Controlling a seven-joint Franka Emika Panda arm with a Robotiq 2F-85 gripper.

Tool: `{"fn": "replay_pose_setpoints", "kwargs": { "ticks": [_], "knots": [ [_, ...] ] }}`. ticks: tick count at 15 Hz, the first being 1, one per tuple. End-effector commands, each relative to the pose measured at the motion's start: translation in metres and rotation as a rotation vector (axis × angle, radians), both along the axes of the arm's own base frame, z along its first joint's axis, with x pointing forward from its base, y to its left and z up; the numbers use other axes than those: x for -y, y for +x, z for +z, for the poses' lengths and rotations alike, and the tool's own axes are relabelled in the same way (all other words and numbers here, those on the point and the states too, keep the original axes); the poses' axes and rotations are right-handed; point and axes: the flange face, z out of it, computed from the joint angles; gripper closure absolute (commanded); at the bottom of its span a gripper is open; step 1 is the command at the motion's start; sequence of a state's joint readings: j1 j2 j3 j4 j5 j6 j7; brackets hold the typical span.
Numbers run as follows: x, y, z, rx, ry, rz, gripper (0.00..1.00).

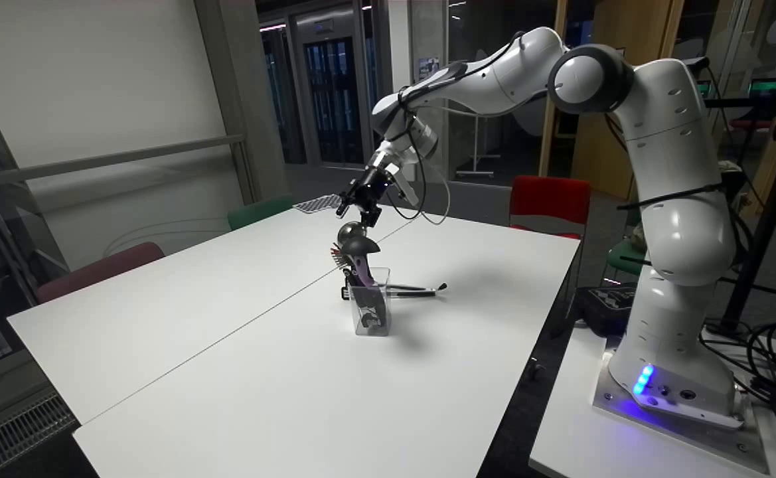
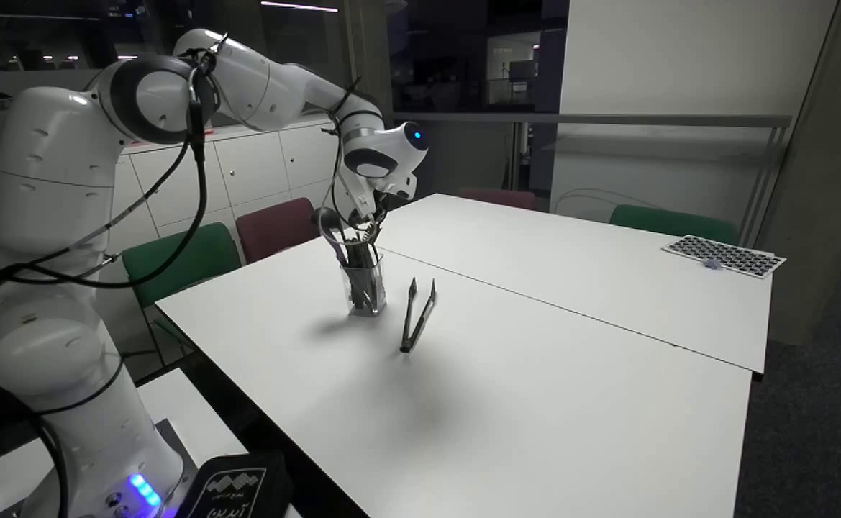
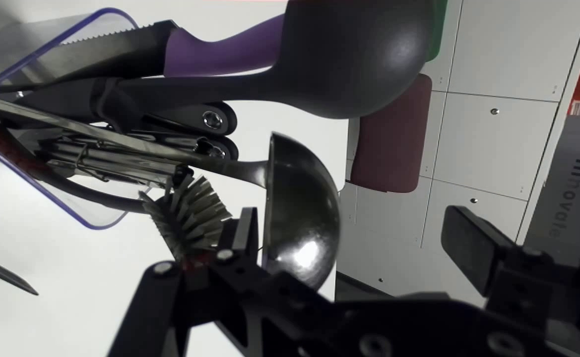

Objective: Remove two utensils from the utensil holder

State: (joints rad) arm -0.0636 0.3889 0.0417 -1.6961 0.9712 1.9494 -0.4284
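1. Your pincer [image 3: 352, 223] stands wide with nothing held, near the upstanding utensil heads. Whether it touches the brush [image 3: 195, 208] or the metal ladle [image 3: 302, 213], the wrist view can't settle.
2. The utensil holder [image 1: 359, 313] stands upright on the tabletop [image 2: 571, 403], with both of those, a black ladle [image 3: 354, 54] and a purple-handled utensil [image 3: 225, 55] poking out. Tongs [image 2: 407, 341] lie just beside it, perhaps counting as one removal.
3. Expect the metal ladle to be stiff, fairly light and slick on its polished bowl; pinch the slim neck under the bowl. The black ladle looks like plastic, lighter and less slippery; again take the handle.
4. The utensil holder looks like thin clear plastic and could tip with a sideways tug, so lift straight up until the handle end passes the rim. Bristles may snag.
5. The tabletop edge facing the arm's base [image 1: 673, 372] is well apart from the utensil holder; lay things on the broad stretch past the tongs.
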Motion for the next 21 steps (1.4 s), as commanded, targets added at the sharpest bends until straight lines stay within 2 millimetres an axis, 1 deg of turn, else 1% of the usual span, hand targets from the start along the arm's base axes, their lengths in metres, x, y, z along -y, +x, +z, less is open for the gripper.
{"fn": "replay_pose_setpoints", "kwargs": {
  "ticks": [1,2,3,5,6,12,14,15,17,19,21],
  "knots": [
    [0.001,-0.016,0.029,0.037,-0.031,-0.006,0.0],
    [0.001,-0.017,0.032,0.046,-0.035,-0.004,0.25],
    [0.001,-0.018,0.035,0.056,-0.044,-0.003,0.26],
    [0.002,-0.019,0.038,0.066,-0.042,-0.007,0.42],
    [0.003,-0.019,0.038,0.072,-0.04,-0.011,0.51],
    [0.004,-0.023,0.034,0.089,-0.027,-0.044,0.94],
    [0.003,-0.024,0.034,0.094,-0.022,-0.052,0.94],
    [0.003,-0.024,0.035,0.104,-0.022,-0.061,0.96],
    [0.004,-0.025,0.041,0.137,-0.024,-0.081,1.0],
    [0.005,-0.026,0.049,0.174,-0.044,-0.1,0.98],
    [0.006,-0.028,0.056,0.193,-0.059,-0.114,1.0]
  ]
}}
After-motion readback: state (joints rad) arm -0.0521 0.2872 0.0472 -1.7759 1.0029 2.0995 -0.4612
